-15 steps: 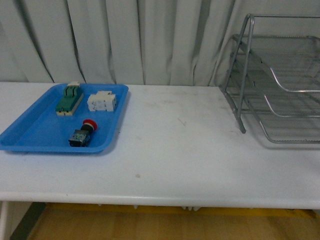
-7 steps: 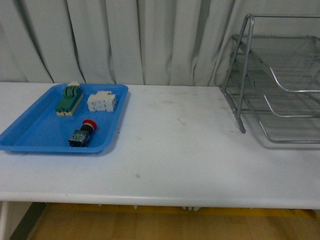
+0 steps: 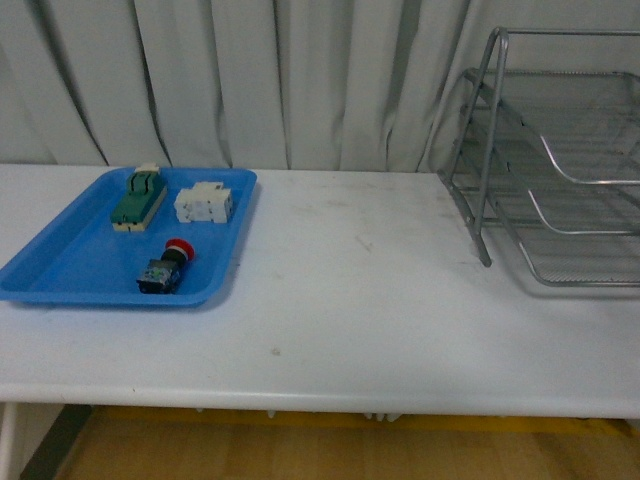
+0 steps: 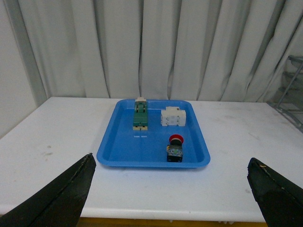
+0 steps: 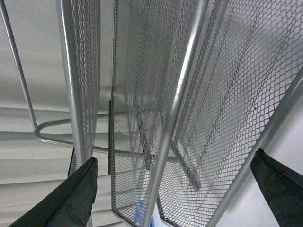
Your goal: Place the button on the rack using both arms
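On the flat blue plastic tray [image 3: 70, 262] lies the red-capped dark push-button [image 3: 164, 270], well apart from the silver wire-mesh rack [image 3: 565, 95]; our left gripper [image 4: 170, 189] and right gripper [image 5: 173, 189] gape wide.

Two black fingers [image 4: 59, 196] are all that is seen of the left gripper [image 4: 168, 196] in the left wrist view. Each finger is shaped like a wedge that gets thin toward a rounded tip. The surface is dull, not shiny, and a thin pale line is seen along the edges. The right gripper [image 5: 173, 191] is built the same way in the right wrist view. Its two dark fingers [image 5: 66, 198] are wedge-shaped too, a bit more grey-black, with smooth flat sides.
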